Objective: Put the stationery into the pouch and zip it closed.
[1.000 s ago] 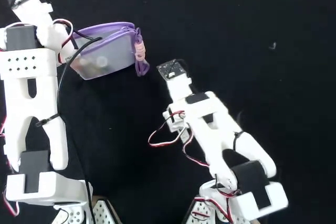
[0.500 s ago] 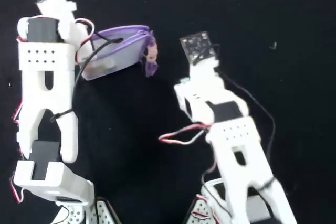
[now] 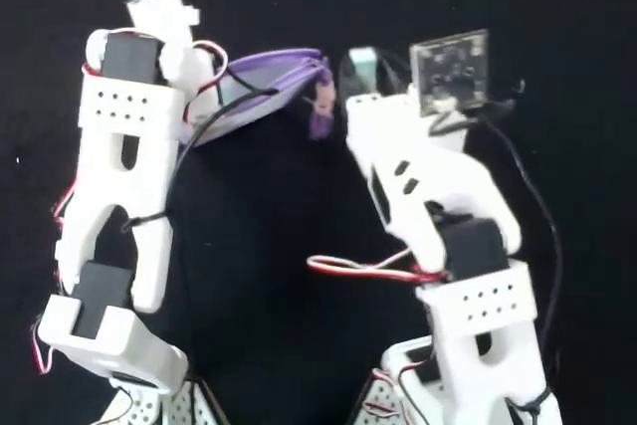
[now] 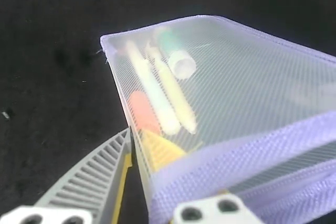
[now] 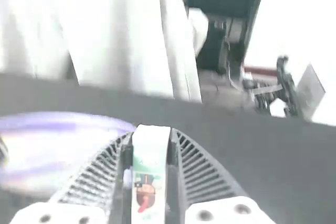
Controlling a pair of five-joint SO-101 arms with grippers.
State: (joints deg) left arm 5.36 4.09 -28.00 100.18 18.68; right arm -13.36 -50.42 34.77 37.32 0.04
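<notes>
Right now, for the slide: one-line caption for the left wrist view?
Left gripper clamps the translucent purple-edged pouch by one edge; yellow, orange and green stationery shows through its wall.

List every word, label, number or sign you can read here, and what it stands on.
No text can be read in any view.
On the white stationery piece held in the right claw: a green and red printed mark, too blurred to read.
On the pouch: no print to be seen.
</notes>
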